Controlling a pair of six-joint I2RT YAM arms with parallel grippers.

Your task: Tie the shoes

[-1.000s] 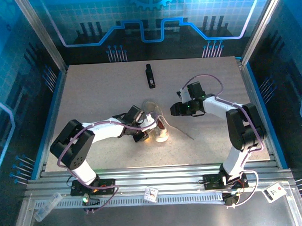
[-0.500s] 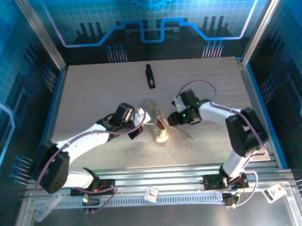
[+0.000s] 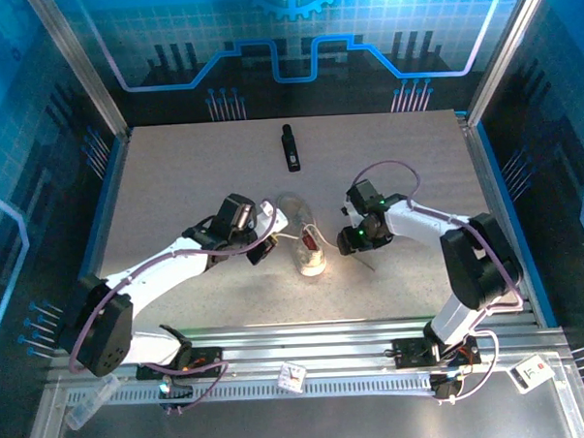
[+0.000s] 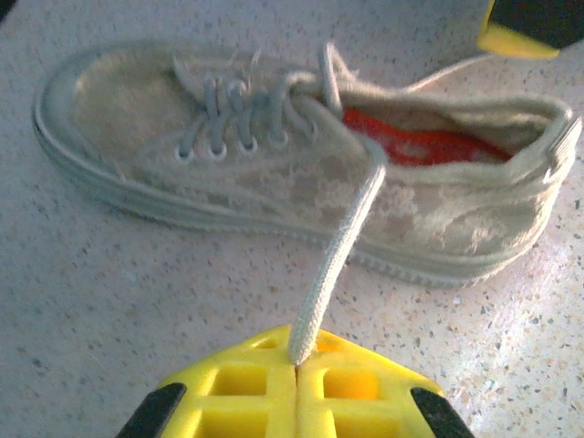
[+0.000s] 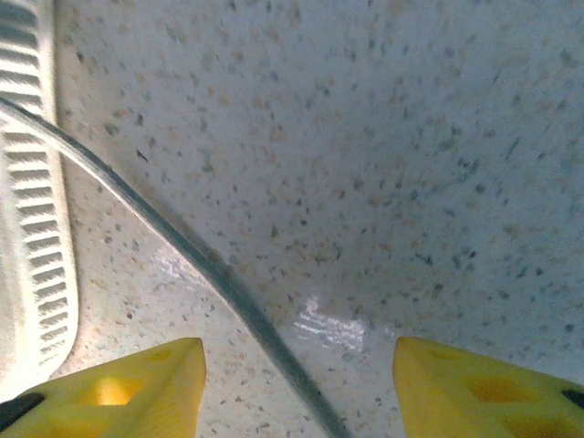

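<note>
Closest to me, my left gripper (image 4: 297, 370) is clenched. Its yellow fingers (image 4: 228, 388) are pressed together, with the end of a flat off-white lace (image 4: 339, 239) pinched in the seam between them. The lace runs straight from my fingertips, up over the side of the shoe, to the topmost eyelets.

The shoe is a small off-white sneaker (image 4: 274, 173) of lacy fabric with a red lining. It stands on its sole on the speckled grey tabletop (image 3: 174, 185), near the middle. From above, its heel is toward my bases and its toe points away. My left gripper (image 3: 264, 247) sits just left of the sneaker (image 3: 308, 243), apart from its side.

My right gripper (image 3: 349, 238) is just right of the sneaker and is released. In its wrist view the two yellow fingers (image 5: 128, 388) stand wide apart, low over the tabletop. A thin pale strand (image 5: 228, 285) lies flat on the surface and passes between the fingers, touching neither. The sneaker's ribbed sole edge (image 5: 32, 182) is at the left of that view.

Farthest off, beyond the toe and well apart from it, a slim black bar-shaped object (image 3: 290, 147) lies near the far edge.
</note>
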